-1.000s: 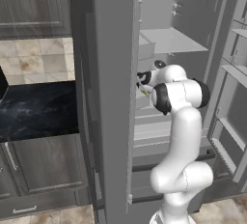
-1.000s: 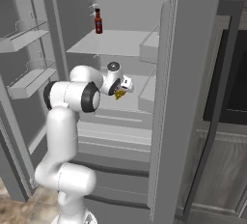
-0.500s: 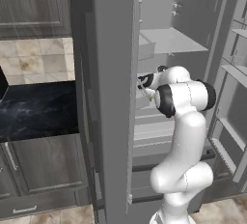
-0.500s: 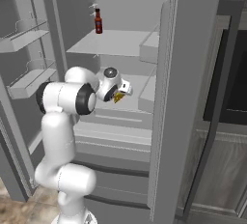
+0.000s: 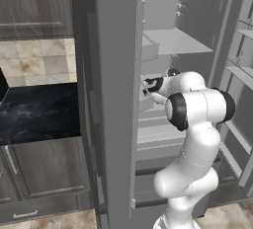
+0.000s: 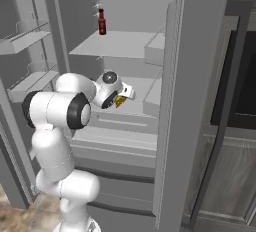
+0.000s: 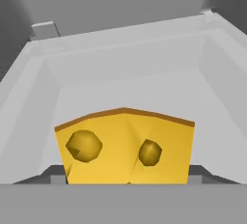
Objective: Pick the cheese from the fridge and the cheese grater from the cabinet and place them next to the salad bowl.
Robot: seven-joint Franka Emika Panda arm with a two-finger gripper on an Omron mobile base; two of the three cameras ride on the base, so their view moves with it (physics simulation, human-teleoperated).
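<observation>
My gripper (image 6: pixel 121 99) is shut on the cheese (image 6: pixel 119 102), a yellow-orange wedge with holes, and holds it in front of the middle shelf inside the open fridge (image 6: pixel 115 43). In the hand view the cheese (image 7: pixel 126 148) sits between my fingertips, above a pale grey fridge bin (image 7: pixel 125 78). From the left the gripper (image 5: pixel 147 89) shows just past the edge of the fridge's grey side wall (image 5: pixel 116 75). The cheese grater, the cabinet and the salad bowl are out of view.
A dark red bottle (image 6: pixel 102 22) stands at the back of the upper fridge shelf. Door racks (image 6: pixel 27 38) hang on the open left door. A black counter (image 5: pixel 39 112) with dark drawer fronts lies left of the fridge. The right fridge door (image 6: pixel 175 101) stands close to the hand.
The arm has folded back a little and the hand has drawn slightly away from the fridge's back wall, with the cheese still in its jaws.
</observation>
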